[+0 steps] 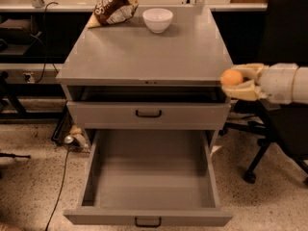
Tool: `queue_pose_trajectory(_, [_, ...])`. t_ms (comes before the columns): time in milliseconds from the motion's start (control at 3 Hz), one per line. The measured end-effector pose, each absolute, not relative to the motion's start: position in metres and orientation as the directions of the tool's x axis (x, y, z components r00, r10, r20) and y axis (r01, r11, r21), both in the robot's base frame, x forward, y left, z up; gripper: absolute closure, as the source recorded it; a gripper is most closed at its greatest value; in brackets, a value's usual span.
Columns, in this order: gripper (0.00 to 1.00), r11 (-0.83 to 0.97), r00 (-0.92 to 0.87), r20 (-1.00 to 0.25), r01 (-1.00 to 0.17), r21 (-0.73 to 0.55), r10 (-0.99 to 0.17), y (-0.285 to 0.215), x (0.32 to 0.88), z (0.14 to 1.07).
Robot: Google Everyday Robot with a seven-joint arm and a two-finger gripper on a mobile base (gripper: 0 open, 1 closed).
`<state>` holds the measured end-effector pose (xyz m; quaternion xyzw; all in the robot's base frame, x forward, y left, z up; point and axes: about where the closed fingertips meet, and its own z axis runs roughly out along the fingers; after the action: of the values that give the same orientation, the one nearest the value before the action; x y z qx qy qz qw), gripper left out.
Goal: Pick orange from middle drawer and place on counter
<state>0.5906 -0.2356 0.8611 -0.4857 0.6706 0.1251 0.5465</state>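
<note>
The orange (232, 77) is held in my gripper (234, 81), whose pale fingers are shut on it from above and below. The gripper reaches in from the right and hangs just off the right edge of the counter (144, 57), at about the level of its top. The middle drawer (149, 177) is pulled wide open below, and its grey floor is bare. Its black handle (147, 221) shows at the bottom.
A white bowl (157, 19) and a brown snack bag (113, 6) sit at the back of the counter. Another grey drawer front (148, 113) sits above the open drawer. A black office chair (284, 129) stands behind my arm at the right. Cables lie on the floor at the left.
</note>
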Motion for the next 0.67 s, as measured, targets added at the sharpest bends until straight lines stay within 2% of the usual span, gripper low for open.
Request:
queue_pose_trajectory(333, [1.0, 0.511, 0.095, -0.851, -0.763, -0.395, -0.516, -0.238, 0.631, 0.904])
queue_pose_trajectory(667, [1.0, 0.528, 0.068, -0.864, -0.766, -0.366, -0.499, -0.222, 0.671, 0.916])
